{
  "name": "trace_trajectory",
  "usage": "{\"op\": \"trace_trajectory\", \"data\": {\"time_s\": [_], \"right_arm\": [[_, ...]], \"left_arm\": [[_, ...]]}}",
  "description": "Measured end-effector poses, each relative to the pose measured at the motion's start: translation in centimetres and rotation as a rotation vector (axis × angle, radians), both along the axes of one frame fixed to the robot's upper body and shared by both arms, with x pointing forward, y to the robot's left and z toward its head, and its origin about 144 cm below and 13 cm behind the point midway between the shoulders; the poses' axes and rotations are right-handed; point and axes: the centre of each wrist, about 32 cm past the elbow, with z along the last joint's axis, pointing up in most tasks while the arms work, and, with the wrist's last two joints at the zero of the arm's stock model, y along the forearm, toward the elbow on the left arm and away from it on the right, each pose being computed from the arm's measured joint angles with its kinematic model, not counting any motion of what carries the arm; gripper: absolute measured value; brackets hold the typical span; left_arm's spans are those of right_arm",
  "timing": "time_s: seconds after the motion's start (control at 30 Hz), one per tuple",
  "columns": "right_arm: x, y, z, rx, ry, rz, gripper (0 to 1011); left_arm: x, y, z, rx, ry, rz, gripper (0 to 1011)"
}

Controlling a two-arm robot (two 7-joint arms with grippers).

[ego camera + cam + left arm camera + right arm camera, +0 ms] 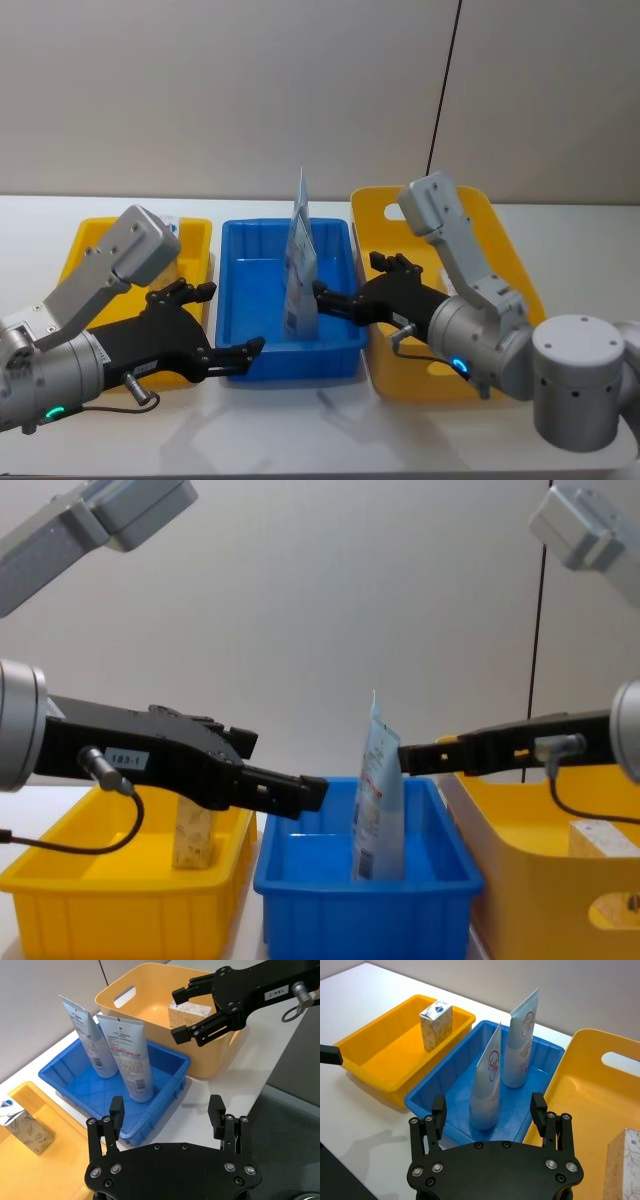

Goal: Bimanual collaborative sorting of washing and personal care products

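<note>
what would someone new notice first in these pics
Two pale squeeze tubes stand upright in the blue bin at centre, between two yellow bins that each hold a speckled carton. The left gripper and right gripper, both open and empty, hover at the blue bin's near corners.

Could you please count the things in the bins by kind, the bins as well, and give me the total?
Pale blue-white squeeze tubes standing in the blue plastic bin: 2
Cream-beige speckled cartons, one in each yellow plastic bin: 2
Yellow plastic bins: 2
Blue plastic bin: 1
Total: 7
</note>
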Motion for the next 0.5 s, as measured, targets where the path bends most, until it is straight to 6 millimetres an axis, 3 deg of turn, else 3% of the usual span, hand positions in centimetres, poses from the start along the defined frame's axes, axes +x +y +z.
{"op": "trace_trajectory", "data": {"time_s": [0.5], "right_arm": [[1.5,1.5,-0.8,-0.014,0.042,-0.01,1003]], "left_arm": [[0.0,0.0,0.0,0.0,0.0,0.0,1001]]}}
